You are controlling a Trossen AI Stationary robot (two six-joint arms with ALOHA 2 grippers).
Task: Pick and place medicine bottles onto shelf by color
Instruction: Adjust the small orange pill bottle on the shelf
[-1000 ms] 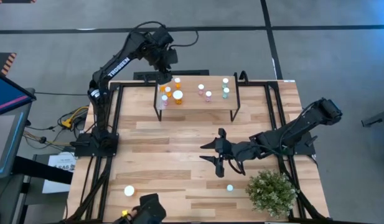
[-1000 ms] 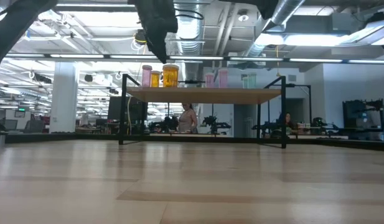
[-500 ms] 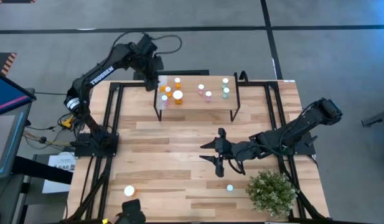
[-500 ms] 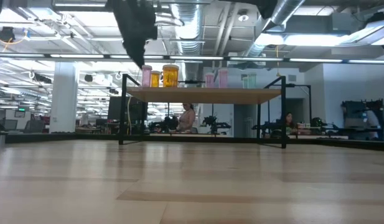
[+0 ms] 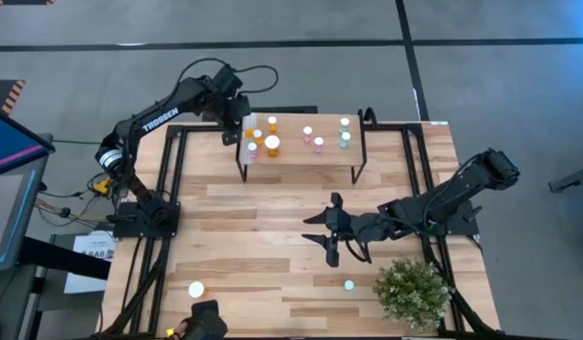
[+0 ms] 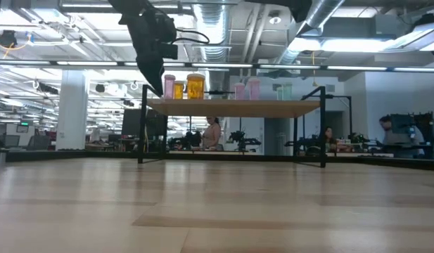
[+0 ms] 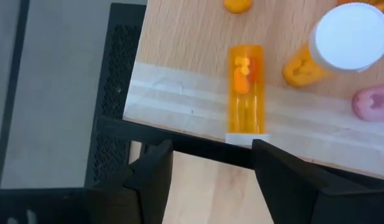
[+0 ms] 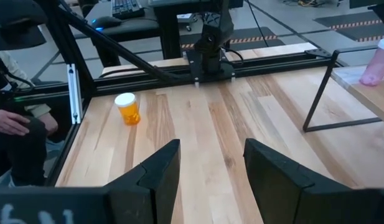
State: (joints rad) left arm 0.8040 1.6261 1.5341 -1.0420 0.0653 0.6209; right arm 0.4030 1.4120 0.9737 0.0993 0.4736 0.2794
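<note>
since a second ago the left gripper [image 5: 233, 121] has pulled back from above the shelf's orange bottles to a spot just off the shelf's [image 5: 300, 161] left end, and the shelf itself sits a touch further right on the tabletop [image 5: 263, 236] than it did. we see the left gripper's fingers [image 7: 151, 180] parted with nothing between them, hanging over the shelf's edge. right ahead of them an orange bottle [image 7: 246, 88] lies on its side across the pale strip at the shelf's end, and a bigger white-capped orange bottle [image 7: 332, 53] stands just beside it, with a pink bottle [image 7: 373, 102] near that.

from above, the shelf carries orange bottles at its left end [image 5: 270, 144], pink ones in the middle [image 5: 317, 144] and teal-green ones toward the right [image 5: 345, 138]. two bottles are off the shelf: a large orange one [image 5: 196, 290] near the tabletop's front left, and a small teal one [image 5: 349, 284] just beside the potted plant [image 5: 411, 293] at the front right.

the right gripper [image 5: 331, 236] is held high over the middle of the tabletop, well apart from the shelf, its fingers [image 8: 157, 171] spread and empty.

in the level view the shelf [image 6: 231, 107] shows its bottles in a row, with people in the room behind. a person's hand [image 8: 11, 121] shows at the tabletop's edge.
</note>
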